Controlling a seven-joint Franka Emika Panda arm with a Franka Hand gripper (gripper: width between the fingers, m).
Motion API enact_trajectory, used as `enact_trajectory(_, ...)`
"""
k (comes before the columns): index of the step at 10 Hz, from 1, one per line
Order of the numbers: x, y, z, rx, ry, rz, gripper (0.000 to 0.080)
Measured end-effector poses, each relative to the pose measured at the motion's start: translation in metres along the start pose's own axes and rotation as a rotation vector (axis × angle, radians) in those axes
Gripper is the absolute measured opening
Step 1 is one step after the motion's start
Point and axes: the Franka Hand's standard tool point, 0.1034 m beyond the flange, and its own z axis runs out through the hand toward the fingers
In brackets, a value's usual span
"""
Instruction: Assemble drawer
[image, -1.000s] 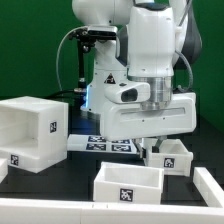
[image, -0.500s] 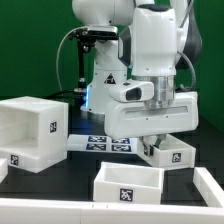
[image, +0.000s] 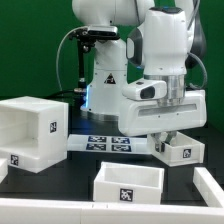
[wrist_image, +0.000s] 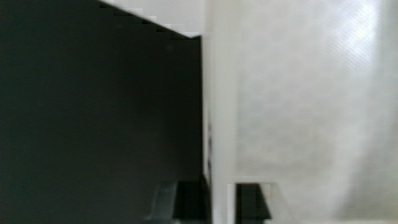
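My gripper (image: 167, 137) is shut on the wall of a small white tray (image: 183, 151) and holds it at the exterior view's right, on the black table. In the wrist view the tray's thin wall (wrist_image: 302, 100) runs between my two dark fingertips (wrist_image: 185, 200), with the gripper (wrist_image: 221, 203) closed on it. The large white cube-like housing (image: 30, 130) stands at the exterior view's left with its open side showing. A second shallow tray (image: 127, 182) with a tag on its front lies at the front centre.
The marker board (image: 105, 143) lies flat between the housing and the held tray. A white rim (image: 100, 218) runs along the front edge. Another white part (image: 211, 186) sits at the front right. The robot base (image: 105, 80) stands behind.
My gripper has moved the small tray toward the exterior view's right. The housing and the front tray have not moved.
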Motion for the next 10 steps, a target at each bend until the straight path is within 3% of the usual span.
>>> enact_trajectory(2,0.000,0.000,0.000,0.000,-0.001,0.000,0.0039)
enact_trajectory(3,0.002,0.003,-0.001,-0.001,-0.001,-0.004,0.0263)
enact_trajectory(4,0.003,0.018,-0.011,0.006,-0.060,-0.044,0.0263)
enact_trajectory(5,0.019,0.038,-0.033,0.009,-0.089,-0.039,0.0464)
enact_trajectory(6,0.036,0.053,-0.052,0.006,-0.084,-0.045,0.0598)
enact_trajectory(7,0.046,0.067,-0.065,0.021,-0.115,-0.089,0.0598)
enact_trajectory(8,0.067,0.081,-0.074,0.027,-0.109,-0.139,0.0640)
enact_trajectory(10,0.069,0.082,-0.072,0.025,-0.103,-0.137,0.0648)
